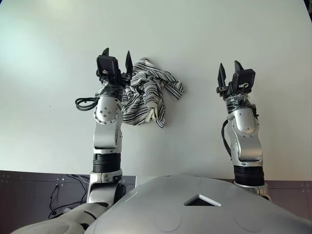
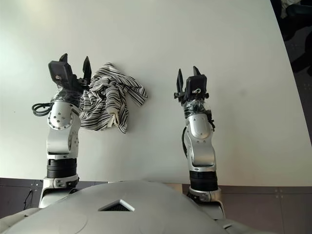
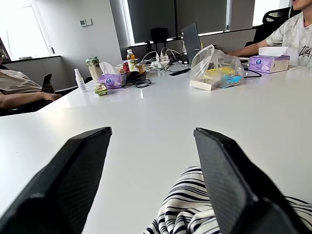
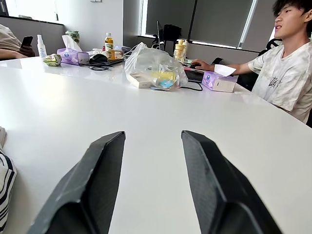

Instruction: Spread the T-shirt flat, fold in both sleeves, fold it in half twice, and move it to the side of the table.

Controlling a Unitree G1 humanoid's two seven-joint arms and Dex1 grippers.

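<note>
**Item 1. Left hand** (image 1: pixel 117 53): upper left of centre in the head view, raised over the worktop. Its two black fingers are partly open and grip nothing.

**Item 2. Black-and-white striped cotton T-shirt** (image 1: pixel 148 92): a crumpled heap on the white worktop (image 1: pixel 204 34), centre-left of the frame, just right of the left hand. The cloth lies below that arm's wrist and shows beside the nearer finger. In the left wrist view a striped fold (image 3: pixel 195 209) lies low under the gap, close to one finger (image 3: pixel 226 180).

**Item 3. Right hand** (image 1: pixel 229 65): right of centre, well apart from the T-shirt, with bare worktop between them. Its fingers are partly open and hold nothing.

**Item 4. Clear plastic bag of packets** (image 4: pixel 153 68): at the far end of the worktop in the right wrist view, with a purple tissue box (image 4: pixel 219 81) beside it.
</note>
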